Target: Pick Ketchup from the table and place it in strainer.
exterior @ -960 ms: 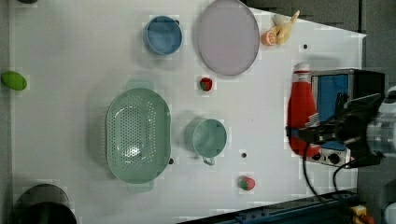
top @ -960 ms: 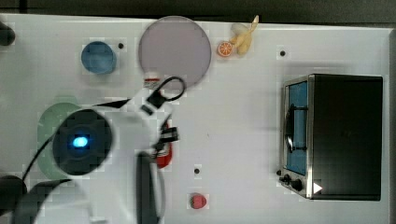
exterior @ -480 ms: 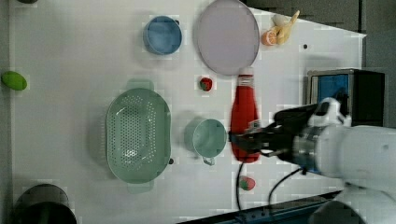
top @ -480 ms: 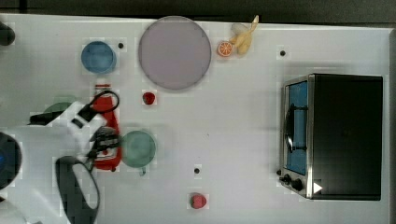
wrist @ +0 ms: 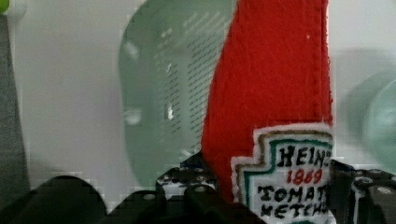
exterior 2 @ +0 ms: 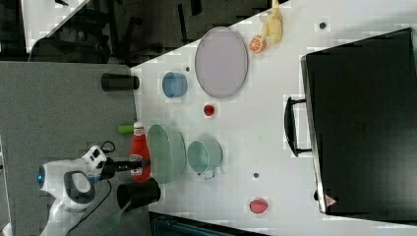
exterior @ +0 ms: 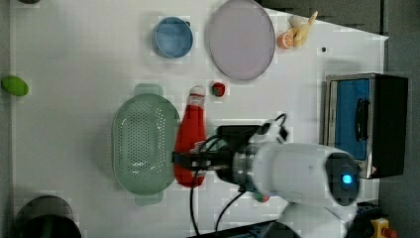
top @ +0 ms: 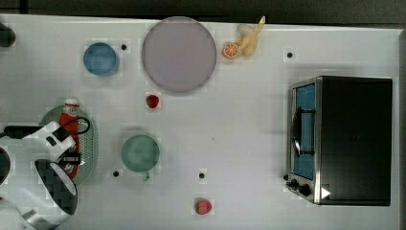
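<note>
The ketchup (exterior: 191, 130), a red bottle with a whitish cap and a label, hangs above the table with my gripper (exterior: 187, 159) shut on its lower body. In the left view it overlaps the right rim of the pale green strainer (exterior: 142, 144). The top view puts the ketchup (top: 68, 120) over the strainer (top: 92, 143), with my gripper (top: 71, 157) and arm covering much of the basket. In the right view the ketchup (exterior 2: 139, 150) stands beside the strainer (exterior 2: 165, 153). The wrist view has the ketchup (wrist: 275, 88) between my fingers (wrist: 201, 192) with the strainer (wrist: 173, 93) behind it.
A green cup (top: 140, 152) sits just at the top view's right of the strainer. A red ball (top: 152, 101), a purple plate (top: 178, 54) and a blue bowl (top: 100, 59) lie beyond. A toaster oven (top: 352, 139) stands at the top view's far right, a strawberry (top: 203, 206) near the front.
My arm has carried the ketchup leftward in the left view, from in front of the oven, past the green cup, to the strainer's rim. The grip has stayed the same.
</note>
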Robot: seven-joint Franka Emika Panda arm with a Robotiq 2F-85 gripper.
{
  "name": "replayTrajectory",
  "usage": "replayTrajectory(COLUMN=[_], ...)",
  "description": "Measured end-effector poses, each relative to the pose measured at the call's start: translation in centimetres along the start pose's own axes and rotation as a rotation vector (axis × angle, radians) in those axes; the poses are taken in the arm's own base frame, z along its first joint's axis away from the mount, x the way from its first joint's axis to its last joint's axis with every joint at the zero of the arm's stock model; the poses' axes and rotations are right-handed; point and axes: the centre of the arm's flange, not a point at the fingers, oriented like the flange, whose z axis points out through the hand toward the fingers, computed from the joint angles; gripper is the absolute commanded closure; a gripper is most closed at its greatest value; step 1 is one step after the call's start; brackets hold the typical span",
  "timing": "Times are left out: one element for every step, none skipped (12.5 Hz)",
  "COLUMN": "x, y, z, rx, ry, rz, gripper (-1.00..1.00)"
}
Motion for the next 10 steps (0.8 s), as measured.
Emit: replayTrajectory(x=[-0.3, -0.6, -0.9, -1.0, -1.1, -1.3, -1.5, -1.5, -1.4, -1.2], y=[-0.6, -0.8, -0.8, -1.0, -1.1, -1.2, -1.2, -1.1, -0.9, -0.7], z=[1.7, 3.5, 4.9, 6.2, 7.4, 8.6, 9.6, 10.2, 10.6, 10.7], rx=[0.022, 0.047, 0.069, 0.083, 0.093, 0.106, 0.109, 0.104, 0.098, 0.093], ry=[-0.018, -0.036, -0.044, -0.048, -0.059, -0.077, -0.085, -0.074, -0.071, -0.068], rz=[0.018, 0.036, 0.047, 0.046, 0.042, 0.047, 0.039, 0.019, 0.020, 0.031], gripper=[-0.26, -0.26, -0.26, -0.26, -0.26, -0.32, -0.51, -0.73, -0.95, -1.00])
